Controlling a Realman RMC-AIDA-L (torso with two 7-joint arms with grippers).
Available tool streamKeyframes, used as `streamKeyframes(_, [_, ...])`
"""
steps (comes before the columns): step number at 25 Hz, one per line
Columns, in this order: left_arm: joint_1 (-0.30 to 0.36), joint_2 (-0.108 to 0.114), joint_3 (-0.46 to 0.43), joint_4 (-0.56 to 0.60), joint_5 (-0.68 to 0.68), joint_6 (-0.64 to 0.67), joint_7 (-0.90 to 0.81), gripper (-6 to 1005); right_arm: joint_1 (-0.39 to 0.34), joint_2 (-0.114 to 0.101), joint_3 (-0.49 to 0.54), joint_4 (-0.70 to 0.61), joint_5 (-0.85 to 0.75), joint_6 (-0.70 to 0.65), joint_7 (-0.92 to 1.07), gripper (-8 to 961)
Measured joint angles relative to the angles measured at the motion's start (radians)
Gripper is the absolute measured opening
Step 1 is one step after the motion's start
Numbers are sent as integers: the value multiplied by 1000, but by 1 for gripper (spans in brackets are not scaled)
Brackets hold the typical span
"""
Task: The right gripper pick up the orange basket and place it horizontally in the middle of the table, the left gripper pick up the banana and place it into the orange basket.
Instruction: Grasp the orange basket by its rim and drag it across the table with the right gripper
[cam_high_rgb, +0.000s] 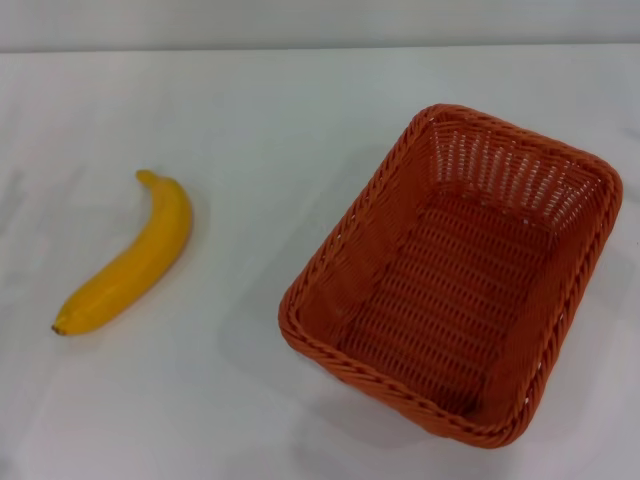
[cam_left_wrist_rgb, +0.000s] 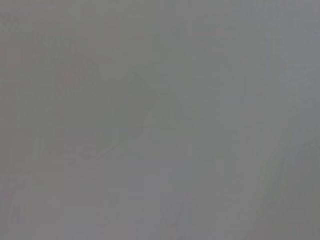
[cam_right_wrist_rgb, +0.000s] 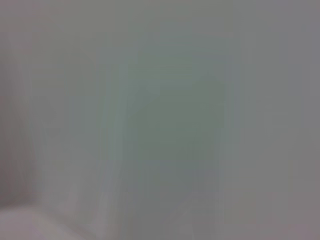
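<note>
Head view: orange basket (cam_high_rgb: 455, 275) sits skewed on table (cam_high_rgb: 250, 150) right side, banana (cam_high_rgb: 130, 258) well apart at left, neither gripper visible, jaws' state untellable; a one-sided rim grab could tip the basket.

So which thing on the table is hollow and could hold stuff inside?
The orange basket, on the robot's right side of the table. It is open on top and empty; the banana on the left is solid.
</note>
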Motion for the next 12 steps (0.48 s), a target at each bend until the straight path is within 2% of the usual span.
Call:
streamKeyframes(3, [9,0,1,0,3,4,-12,847,96,-39,-64,-101,-182,-14,216,773])
streamKeyframes(5, [13,0,1,0,9,7,-17,847,186,-78,-126,-125,-299,-44,349,771])
streamKeyframes(7, [14,-1,2,-1,17,7,-18,847,265,-104,-179,-127,-390,-74,439,769])
streamKeyframes(9, [14,-1,2,-2,26,10,-18,847,344,-116,-212,-121,-479,-106,494,766])
streamKeyframes(12, [11,3,2,0,40,32,-22,847,447,-120,-224,-98,-613,-160,554,763])
